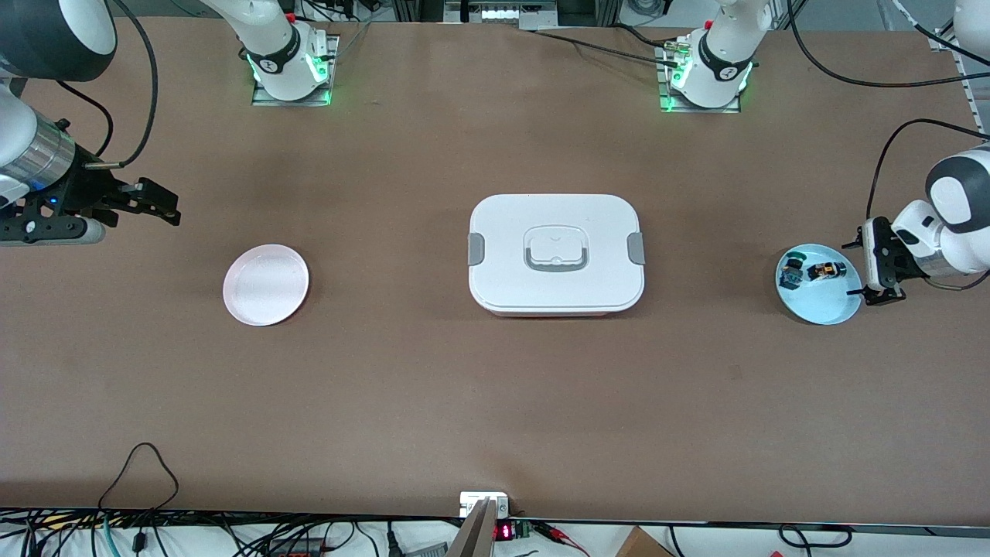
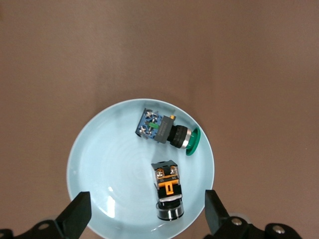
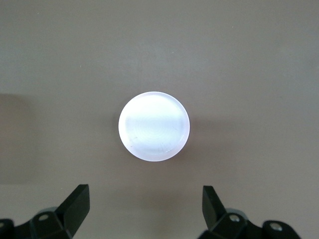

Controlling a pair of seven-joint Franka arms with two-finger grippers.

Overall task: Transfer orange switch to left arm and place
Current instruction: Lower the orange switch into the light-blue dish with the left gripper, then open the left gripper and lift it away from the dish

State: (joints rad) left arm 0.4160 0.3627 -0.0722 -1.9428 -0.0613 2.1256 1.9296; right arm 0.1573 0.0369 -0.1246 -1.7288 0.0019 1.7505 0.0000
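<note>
I have the left gripper [image 2: 144,219] over the light blue plate [image 1: 839,309] at the left arm's end, jaws wide apart and empty, backing away from the orange switch [image 2: 168,190], which lies on that plate beside the green switch [image 2: 167,131]. The box [image 1: 555,253] sits mid-table between the plates. The right gripper [image 1: 147,203] waits spread open above the table near the pink plate [image 1: 265,284], the handover already over.

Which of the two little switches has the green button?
The green-buttoned switch, lying beside the orange switch on the blue plate; it has blue parts and a small yellow-orange piece.
</note>
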